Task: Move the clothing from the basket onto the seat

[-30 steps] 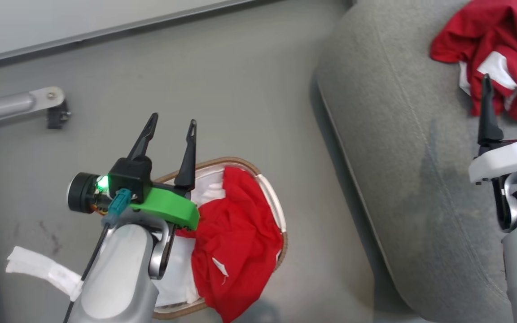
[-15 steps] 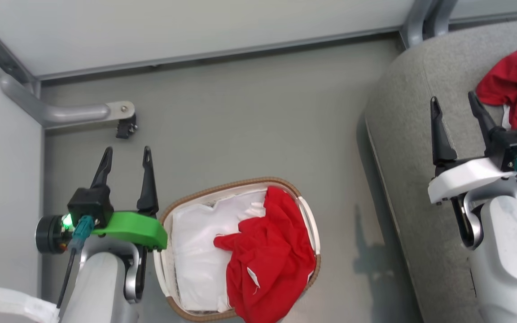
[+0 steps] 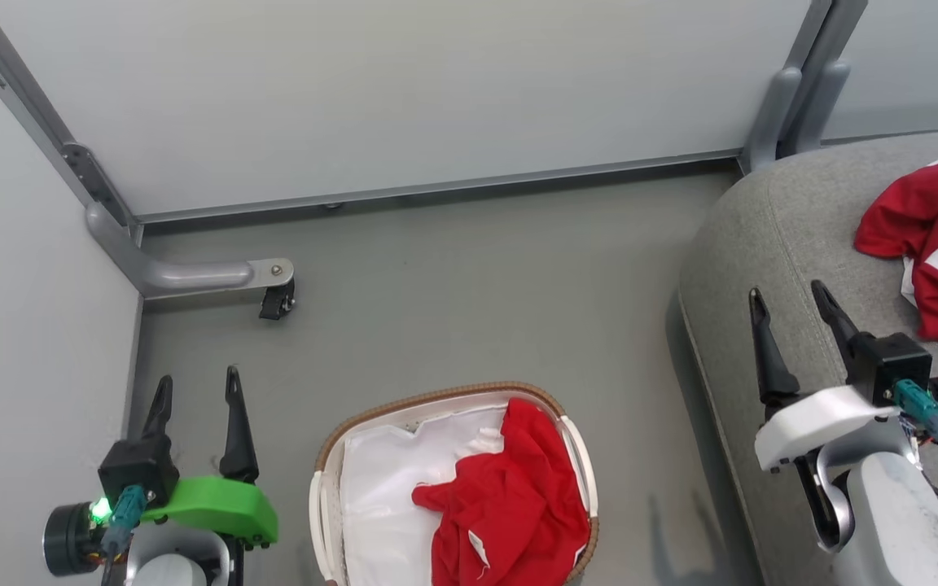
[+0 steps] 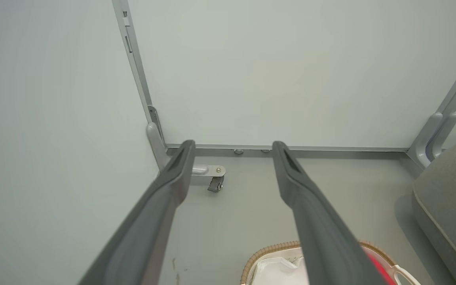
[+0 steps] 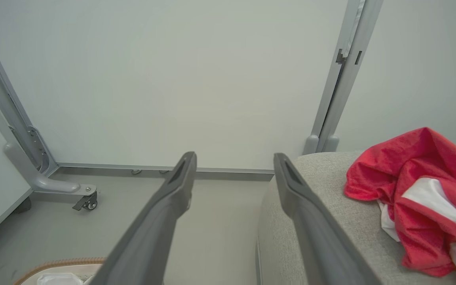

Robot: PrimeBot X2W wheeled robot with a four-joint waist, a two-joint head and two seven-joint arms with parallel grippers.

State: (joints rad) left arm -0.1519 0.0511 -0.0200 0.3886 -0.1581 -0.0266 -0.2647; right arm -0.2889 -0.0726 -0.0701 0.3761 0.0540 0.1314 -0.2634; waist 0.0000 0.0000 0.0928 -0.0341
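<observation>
Though soft, clothing (image 3: 510, 500) in oval basket (image 3: 436, 397)

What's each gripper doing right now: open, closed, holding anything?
Left gripper: open, holding nothing, left of the basket.
Right gripper: open, holding nothing, at the seat's edge.

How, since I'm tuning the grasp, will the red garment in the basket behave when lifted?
Probably floppy: the red garment lies crumpled in folds in the basket, so it should sag and trail from a pinch. Likely light, being thin-looking cloth. It rests on the loose white liner, which might lift with it.
</observation>
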